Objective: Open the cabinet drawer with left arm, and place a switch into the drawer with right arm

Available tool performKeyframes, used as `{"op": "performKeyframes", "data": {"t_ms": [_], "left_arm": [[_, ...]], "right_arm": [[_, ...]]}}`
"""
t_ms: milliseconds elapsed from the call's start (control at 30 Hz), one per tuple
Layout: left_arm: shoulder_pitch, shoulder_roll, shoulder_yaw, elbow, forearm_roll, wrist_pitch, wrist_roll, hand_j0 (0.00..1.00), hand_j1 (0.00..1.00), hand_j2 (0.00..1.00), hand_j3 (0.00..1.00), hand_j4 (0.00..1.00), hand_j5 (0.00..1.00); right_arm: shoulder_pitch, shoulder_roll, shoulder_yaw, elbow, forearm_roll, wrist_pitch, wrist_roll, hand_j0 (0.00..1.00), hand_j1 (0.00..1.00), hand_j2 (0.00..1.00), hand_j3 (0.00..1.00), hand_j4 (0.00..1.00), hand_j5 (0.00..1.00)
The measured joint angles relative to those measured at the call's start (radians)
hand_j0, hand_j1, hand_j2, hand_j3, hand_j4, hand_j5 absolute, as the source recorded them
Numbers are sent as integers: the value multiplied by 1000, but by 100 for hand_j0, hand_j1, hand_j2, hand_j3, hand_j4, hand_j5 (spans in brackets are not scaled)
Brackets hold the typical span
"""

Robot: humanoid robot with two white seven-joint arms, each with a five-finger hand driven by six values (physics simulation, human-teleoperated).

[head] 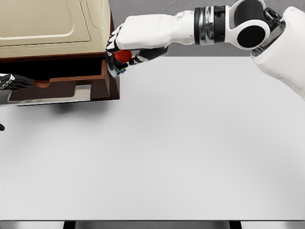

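Note:
A cream cabinet (47, 24) with a dark wood base stands at the table's back left. Its drawer (71, 93) is pulled out toward me. My left hand (12, 82) shows at the left edge with dark fingers curled at the drawer's front handle. My right arm reaches across from the upper right. My right hand (119, 55) hovers at the drawer's right corner, shut on a switch (122, 56) with a red button and a grey body. The drawer's inside is mostly in shadow.
The white table (181, 143) stretches across the middle and right of the view. Its front edge runs along the bottom of the picture. My right forearm and elbow (248, 28) fill the upper right.

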Motion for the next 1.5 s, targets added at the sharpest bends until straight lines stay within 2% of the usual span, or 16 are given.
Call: {"op": "performKeyframes", "data": {"t_ms": [533, 933, 1333, 1500], "left_arm": [[17, -4, 7, -2, 28, -46, 0, 100, 100, 100, 100, 100, 100], [16, -1, 8, -2, 51, -84, 0, 100, 100, 100, 100, 100, 100], [15, -2, 8, -2, 50, -108, 0, 100, 100, 100, 100, 100, 100], [15, -3, 8, -2, 50, -109, 0, 100, 100, 100, 100, 100, 100]], "right_arm": [[-48, 144, 26, 75, 0, 80, 0, 51, 51, 51, 51, 51, 51], [-71, 221, 50, 217, 2, 80, 0, 51, 51, 51, 51, 51, 51], [-91, 307, 78, 334, 13, 76, 0, 50, 50, 50, 50, 50, 50], [-92, 323, 79, 364, 18, 76, 0, 50, 50, 50, 50, 50, 50]]}}
